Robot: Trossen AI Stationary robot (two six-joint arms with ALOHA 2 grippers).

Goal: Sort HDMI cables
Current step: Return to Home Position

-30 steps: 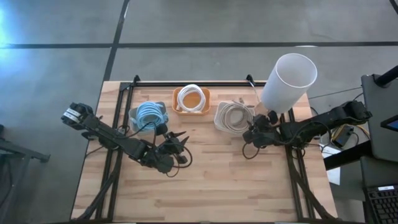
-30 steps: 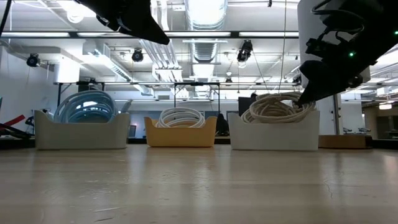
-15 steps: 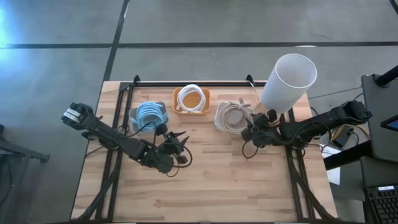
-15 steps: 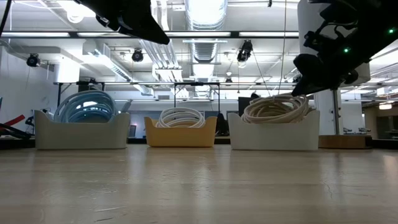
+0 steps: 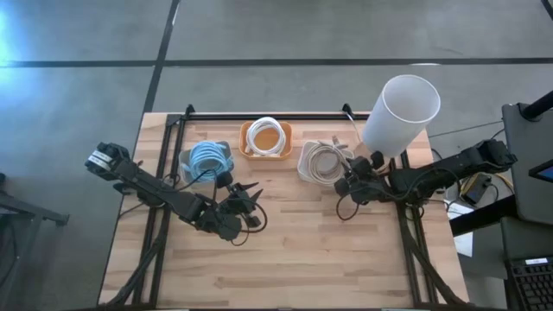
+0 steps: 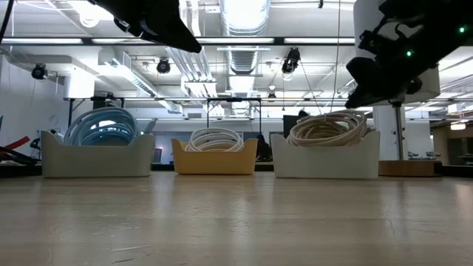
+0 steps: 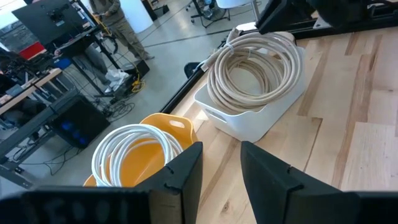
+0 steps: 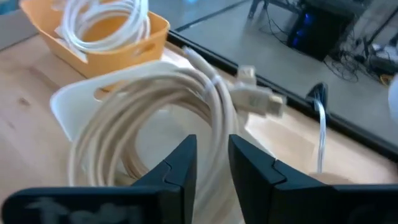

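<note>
Beige HDMI cables (image 6: 327, 127) fill white bin (image 6: 325, 164); colour sorting seems complete.
Right gripper (image 8: 211, 143) beside it, left gripper (image 7: 221, 149) well apart: jaws parted, empty.

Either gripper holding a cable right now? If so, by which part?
Nothing is held. The right gripper is open and empty beside the beige cables in the white bin; the left gripper is open and empty too.
</note>
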